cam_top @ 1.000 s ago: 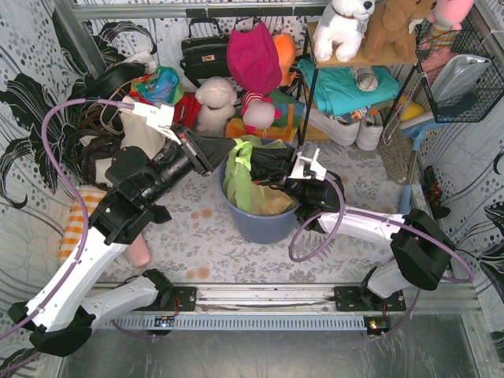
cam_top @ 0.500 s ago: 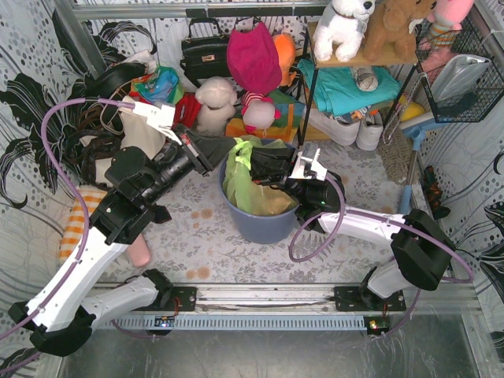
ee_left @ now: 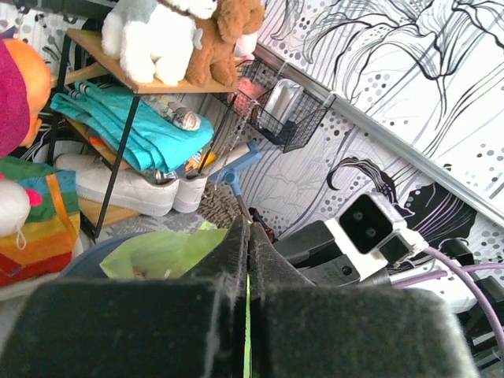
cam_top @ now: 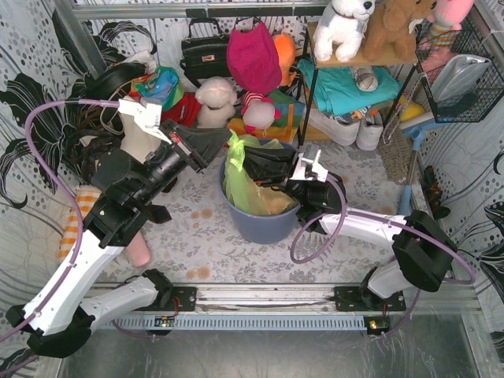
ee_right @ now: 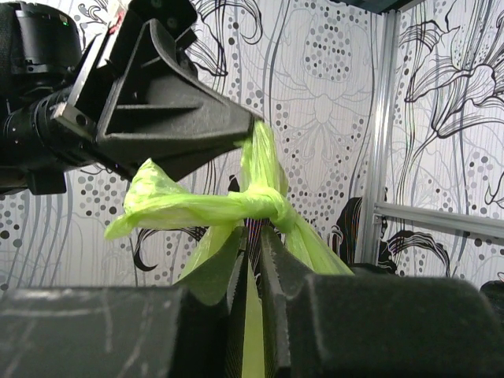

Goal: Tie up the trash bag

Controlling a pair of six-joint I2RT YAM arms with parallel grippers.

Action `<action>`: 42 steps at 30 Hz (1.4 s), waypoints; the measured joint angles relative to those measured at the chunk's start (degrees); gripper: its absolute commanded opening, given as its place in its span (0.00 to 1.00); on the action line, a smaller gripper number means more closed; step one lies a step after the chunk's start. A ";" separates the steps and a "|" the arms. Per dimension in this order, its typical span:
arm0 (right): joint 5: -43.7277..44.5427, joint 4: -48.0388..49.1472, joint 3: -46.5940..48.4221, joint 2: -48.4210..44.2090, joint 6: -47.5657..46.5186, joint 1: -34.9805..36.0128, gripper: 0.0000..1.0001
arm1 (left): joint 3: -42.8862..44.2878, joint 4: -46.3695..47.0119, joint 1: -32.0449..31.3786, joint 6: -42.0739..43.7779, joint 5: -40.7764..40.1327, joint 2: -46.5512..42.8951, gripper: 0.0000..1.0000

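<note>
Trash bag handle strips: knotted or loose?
Knotted. The right wrist view shows the trash bag strips bunched into a knot between the left gripper and right gripper.

White plush dog (ee_left: 151, 38) and brown teddy (ee_left: 222, 41) share a shelf (ee_left: 94, 51).

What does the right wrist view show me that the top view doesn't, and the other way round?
Only the right wrist view: a knot in the strips of the bag, sitting between the two grippers, with one loose end sticking out sideways. Only the top view: the bin that holds the bag, tan scraps inside it, and both arms reaching in from either side. Both: the left gripper shut on a strip, and the right gripper shut on the plastic.
</note>
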 measured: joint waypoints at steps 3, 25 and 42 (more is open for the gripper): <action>0.00 0.00 -0.35 -0.26 0.00 0.00 0.07 | 0.85 0.98 0.00 0.09 1.03 0.46 0.00; -2.71 -6.88 -7.08 -15.23 -2.56 0.00 0.51 | 2.12 2.51 0.00 0.31 3.13 2.38 0.00; 5.57 -47.56 13.38 -18.36 -5.38 0.00 0.48 | 2.19 2.69 0.00 0.28 5.01 3.78 0.00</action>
